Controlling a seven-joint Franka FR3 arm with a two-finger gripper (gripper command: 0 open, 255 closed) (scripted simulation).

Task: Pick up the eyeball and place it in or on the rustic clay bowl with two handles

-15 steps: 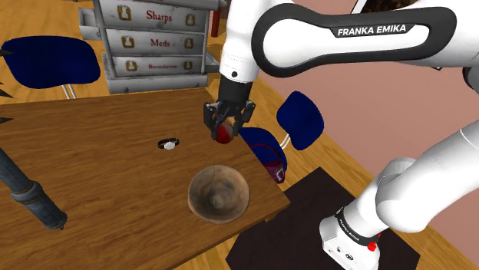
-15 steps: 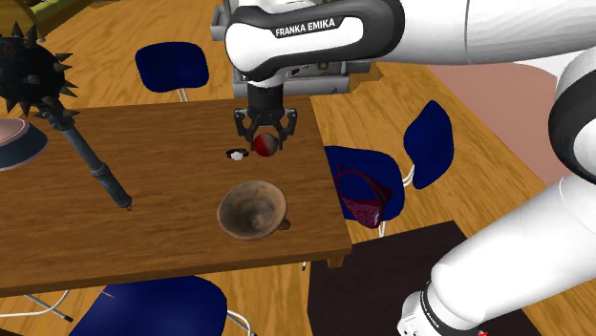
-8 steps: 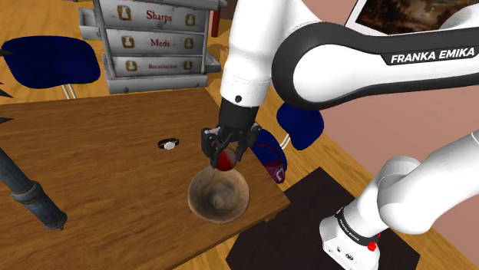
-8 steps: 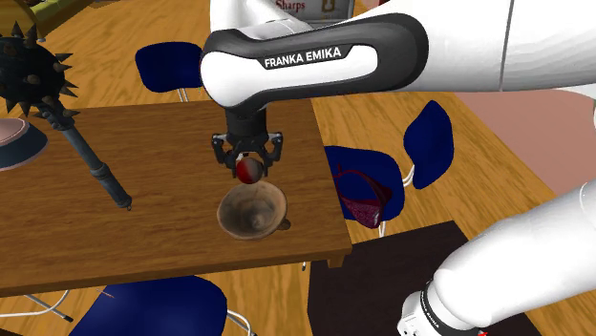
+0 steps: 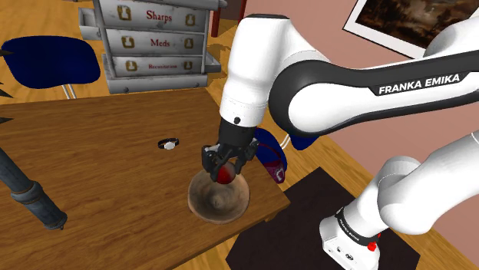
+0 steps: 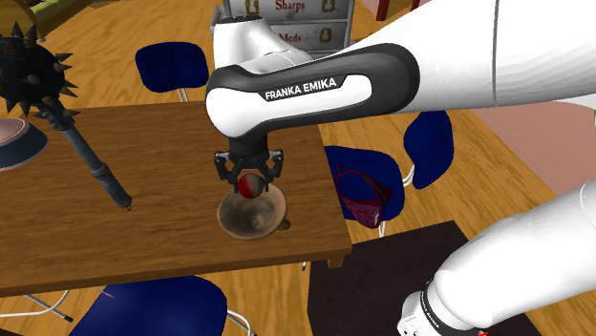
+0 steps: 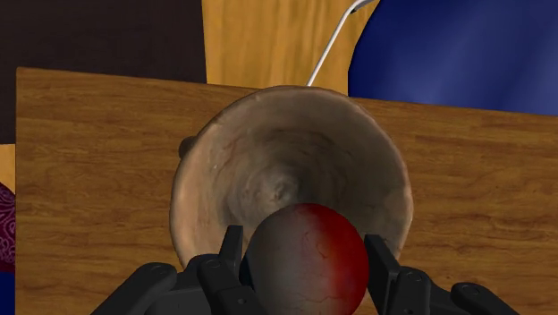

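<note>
My black gripper is shut on the eyeball, a dark red ball veined with grey. It hangs just above the rim of the brown clay bowl, on the side away from the table's front edge. The bowl stands on the wooden table near its front corner. In the wrist view the fingers clasp the ball on both sides, with the bowl's hollow right beyond it.
A small wristwatch lies on the table behind the bowl. A spiked mace with a dark handle lies across the table. Blue chairs surround the table; a drawer cabinet stands behind.
The gripper has carried the eyeball down and toward the table's front edge, from beside the wristwatch to just over the bowl's rim. The grip stayed shut.
</note>
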